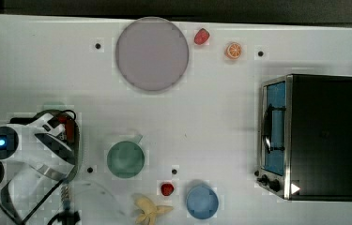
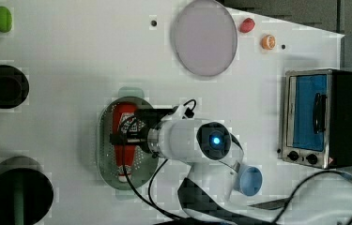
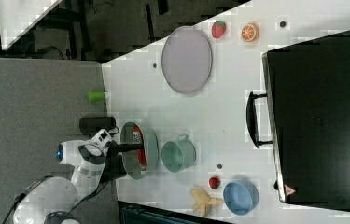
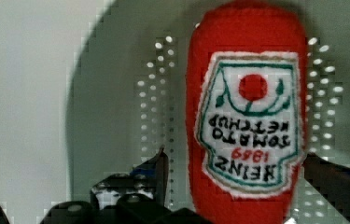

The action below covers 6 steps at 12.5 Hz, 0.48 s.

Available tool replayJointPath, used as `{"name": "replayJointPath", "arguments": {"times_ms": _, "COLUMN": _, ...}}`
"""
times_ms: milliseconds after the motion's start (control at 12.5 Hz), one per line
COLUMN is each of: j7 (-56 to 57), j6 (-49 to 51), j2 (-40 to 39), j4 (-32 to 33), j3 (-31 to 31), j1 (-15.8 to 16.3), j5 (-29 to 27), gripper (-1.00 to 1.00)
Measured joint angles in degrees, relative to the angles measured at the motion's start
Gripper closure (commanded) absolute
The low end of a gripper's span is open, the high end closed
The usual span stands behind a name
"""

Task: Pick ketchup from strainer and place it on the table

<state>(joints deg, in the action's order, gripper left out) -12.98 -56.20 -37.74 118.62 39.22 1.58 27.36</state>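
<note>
My pincer (image 4: pixel 235 172) hangs spread wide over the strainer (image 2: pixel 104 140), grasping nothing. In the wrist view one finger (image 4: pixel 156 170) stands on one side of the ketchup bottle (image 4: pixel 247 116) and the other finger on the far side, so the bottle lies between them with a little gap showing at each flank; I cannot tell whether either finger touches it yet.

The ketchup bottle lies flat along the strainer's perforated floor, directly under my pincer. Its white label with the red mark and the words "tomato ketchup" faces up at my wrist camera. In the left view the red body (image 2: pixel 126 117) sticks out past one side of my pincer (image 2: pixel 129 139) and the white cap end past the other.

The pale green strainer rests on the white table (image 1: pixel 220 117). In the right view a round green cup with a handle (image 3: pixel 178 155) stands just beyond the strainer (image 3: pixel 149 144) from my pincer (image 3: pixel 133 147). Farther off in the right view are a small red strawberry (image 3: pixel 214 182), a peeled banana (image 3: pixel 203 200) and a blue bowl (image 3: pixel 240 197). Well away from my pincer, in the top view, sit a large grey plate (image 1: pixel 152 54), another strawberry (image 1: pixel 202 36), an orange slice (image 1: pixel 233 50) and a toaster oven (image 1: pixel 312 137).
</note>
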Motion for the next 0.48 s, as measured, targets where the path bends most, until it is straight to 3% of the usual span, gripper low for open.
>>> {"name": "replayJointPath", "arguments": {"times_ms": 240, "j7": -4.5, "j6": -1.7, "j2": -2.8, "j4": -0.4, "j3": -1.4, "j1": 0.8, "j5": 1.0, "gripper": -0.91}}
{"name": "replayJointPath", "arguments": {"times_ms": 480, "j7": -5.4, "j6": -2.9, "j2": -3.8, "j4": -0.8, "j3": -3.3, "j1": 2.2, "j5": 2.7, "gripper": -0.2}}
